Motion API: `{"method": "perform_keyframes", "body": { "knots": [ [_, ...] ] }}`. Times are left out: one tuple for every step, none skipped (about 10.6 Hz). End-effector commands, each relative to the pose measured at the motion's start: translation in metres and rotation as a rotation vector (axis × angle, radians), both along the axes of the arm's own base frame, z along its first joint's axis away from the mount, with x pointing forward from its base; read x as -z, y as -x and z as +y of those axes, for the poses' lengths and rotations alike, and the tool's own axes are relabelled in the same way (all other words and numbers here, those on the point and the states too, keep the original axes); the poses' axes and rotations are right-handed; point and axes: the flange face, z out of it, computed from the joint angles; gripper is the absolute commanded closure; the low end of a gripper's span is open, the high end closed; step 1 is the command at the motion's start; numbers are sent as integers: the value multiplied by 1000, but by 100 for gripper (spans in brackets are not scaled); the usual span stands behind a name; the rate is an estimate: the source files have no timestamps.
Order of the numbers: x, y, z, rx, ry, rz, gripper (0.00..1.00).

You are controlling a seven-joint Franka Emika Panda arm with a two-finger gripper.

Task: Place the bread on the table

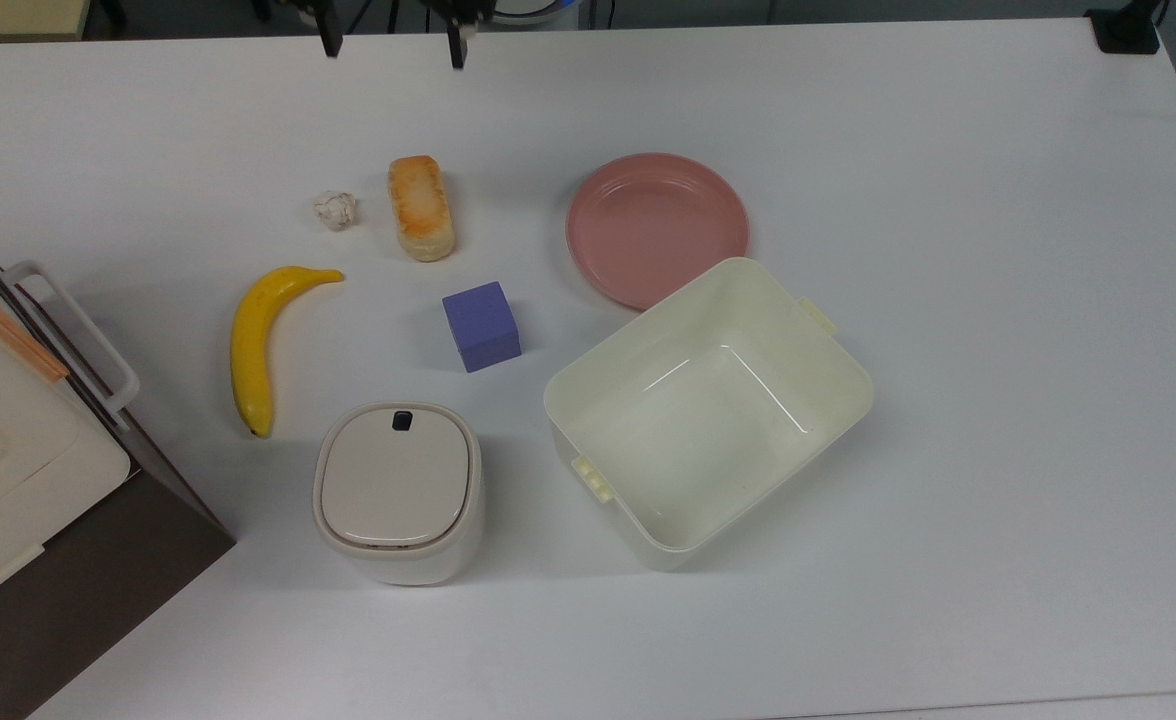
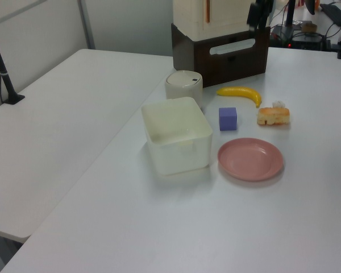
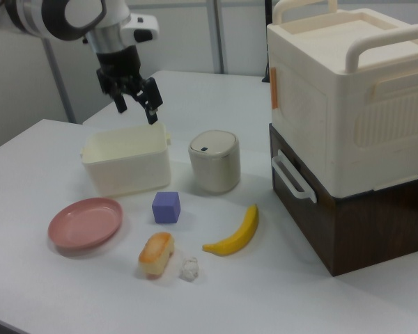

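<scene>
The bread (image 1: 421,207), a golden-brown roll with pale sides, lies flat on the white table (image 1: 948,150), with nothing touching it. It shows again in the left view (image 2: 274,115) and in the right view (image 3: 157,254). My gripper (image 1: 392,40) is open and empty at the top view's upper edge, well clear of the bread. In the right view the gripper (image 3: 137,108) hangs high above the table, its two dark fingers spread apart.
A paper ball (image 1: 335,210) lies just beside the bread, with a banana (image 1: 253,340) and a purple cube (image 1: 481,325) nearby. A pink plate (image 1: 656,228), a cream tub (image 1: 708,405), a lidded bin (image 1: 397,490) and a large cream box (image 3: 341,104) stand around.
</scene>
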Motion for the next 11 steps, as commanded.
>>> {"method": "perform_keyframes", "body": {
  "knots": [
    [-34,33,-13,50,-100,13,0],
    [-33,38,-12,66,-100,42,0],
    [-33,42,-11,98,-106,66,0],
    [-36,43,-16,130,-115,52,0],
    [-35,42,-17,134,-127,51,0],
    [-37,41,-16,151,-190,46,0],
    [-37,40,-16,187,-222,51,0],
    [-32,37,-17,209,-226,65,0],
    [-28,34,-16,207,-227,72,0],
    [-26,33,-12,203,-227,79,0],
    [-27,33,-8,193,-222,83,0]
  ]
}}
